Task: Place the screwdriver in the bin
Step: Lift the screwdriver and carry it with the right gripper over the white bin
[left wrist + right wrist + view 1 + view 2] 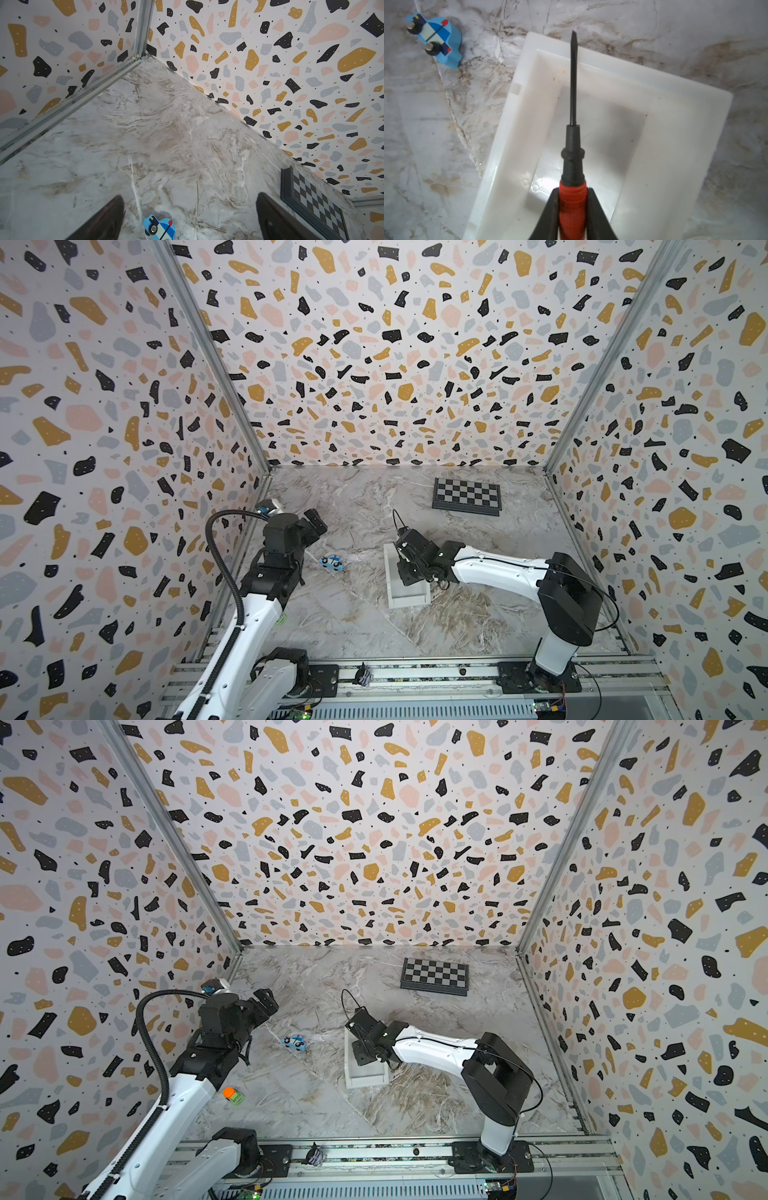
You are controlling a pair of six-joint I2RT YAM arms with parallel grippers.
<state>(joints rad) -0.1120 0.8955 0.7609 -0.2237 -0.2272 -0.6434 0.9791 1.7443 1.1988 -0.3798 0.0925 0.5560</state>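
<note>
In the right wrist view my right gripper (572,192) is shut on the red-orange handle of the screwdriver (572,149). Its thin black shaft points out over the inside of the white bin (675,112), with the tip above the far rim. In both top views the right gripper (407,574) (363,1054) hangs over the bin (409,605) (368,1083) at mid-table and hides the screwdriver. My left gripper (316,523) (266,1002) (190,207) is raised at the left, open, with nothing between its fingers.
A small blue toy car (331,563) (294,1042) (159,227) (436,39) lies on the marble table left of the bin. A black-and-grey checkered board (466,496) (434,976) (318,203) lies at the back. An orange-and-green block (232,1095) sits beside the left arm. Patterned walls enclose three sides.
</note>
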